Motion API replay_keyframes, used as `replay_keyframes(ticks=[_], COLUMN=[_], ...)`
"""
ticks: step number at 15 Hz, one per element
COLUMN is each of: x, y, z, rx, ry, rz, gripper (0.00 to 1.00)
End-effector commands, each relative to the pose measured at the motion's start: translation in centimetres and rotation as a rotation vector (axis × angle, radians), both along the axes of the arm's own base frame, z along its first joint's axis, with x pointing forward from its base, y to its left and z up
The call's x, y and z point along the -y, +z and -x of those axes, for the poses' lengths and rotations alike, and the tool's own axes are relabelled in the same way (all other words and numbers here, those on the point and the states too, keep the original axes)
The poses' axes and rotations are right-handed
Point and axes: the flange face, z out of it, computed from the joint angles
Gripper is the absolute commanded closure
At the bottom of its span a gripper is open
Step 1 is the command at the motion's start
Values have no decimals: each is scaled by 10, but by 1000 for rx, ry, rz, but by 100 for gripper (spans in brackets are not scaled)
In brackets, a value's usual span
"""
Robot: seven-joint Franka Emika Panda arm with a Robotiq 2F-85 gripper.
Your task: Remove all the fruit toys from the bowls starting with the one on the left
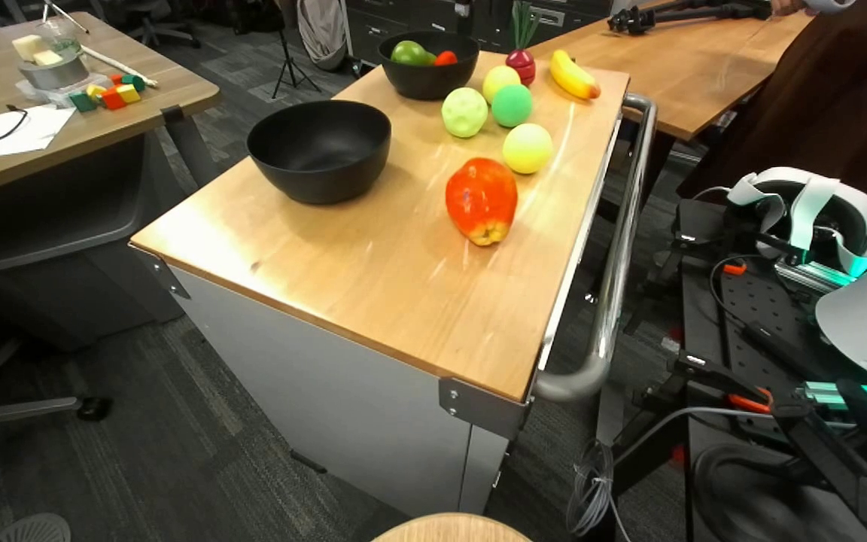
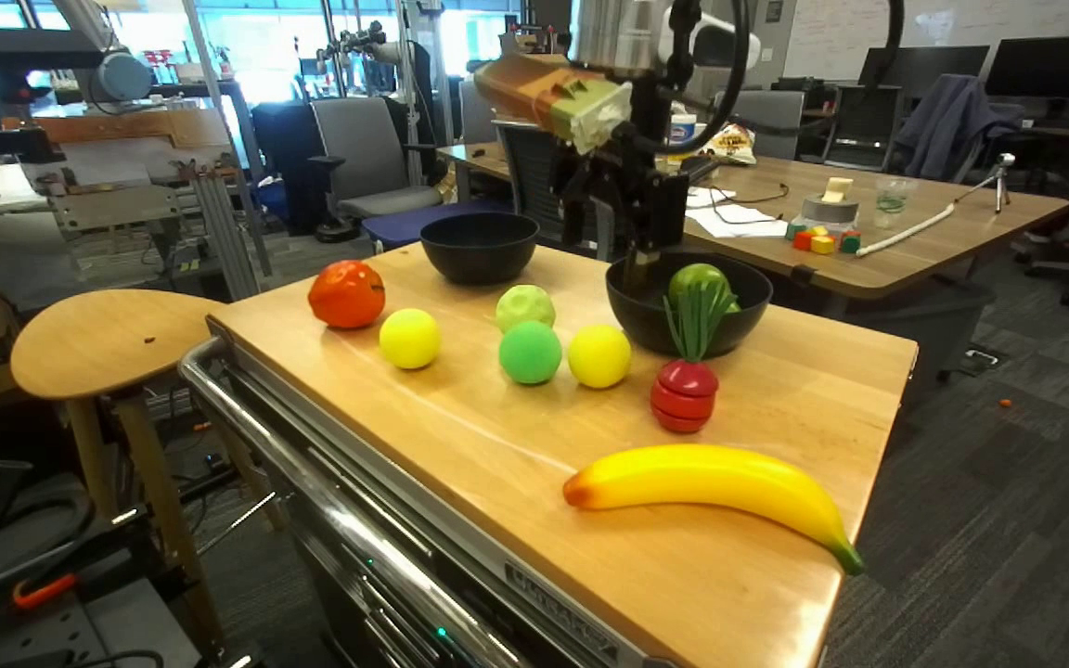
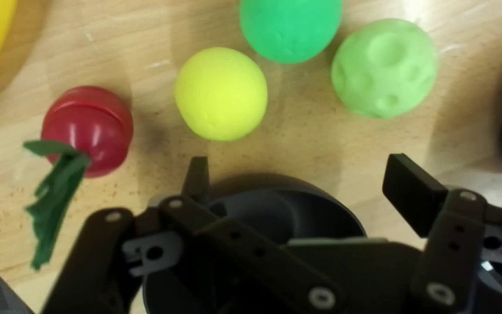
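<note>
Green fruit (image 1: 408,53) and a red toy (image 1: 445,58) remain in one black bowl (image 1: 426,83), the tool (image 3: 299,176) spread wide over it; the other bowl (image 1: 320,177), empty, looks done.

Both bowls (image 1: 320,184) (image 1: 426,84) are black, the banana (image 2: 711,475) mostly yellow.

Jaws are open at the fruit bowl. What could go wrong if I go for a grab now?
The jaws block much of the bowl from the wrist view, so you might miss the green fruit. One jaw shows beyond the bowl's outline there, so it may catch and drag the bowl. The yellow ball near it could roll if bumped.
</note>
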Motion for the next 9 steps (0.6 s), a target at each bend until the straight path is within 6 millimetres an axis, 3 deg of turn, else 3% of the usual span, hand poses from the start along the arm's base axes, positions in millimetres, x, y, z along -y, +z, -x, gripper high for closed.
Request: replay_keyframes(ticks=[1, 5, 6, 9], x=[8, 28, 16, 26], y=[51, 65, 65, 58], z=[-27, -64, -40, -58], rx=[52, 49, 53, 46], ry=[87, 120, 102, 103], rz=[-26, -12, -4, 1], gripper=[0, 0, 0, 0])
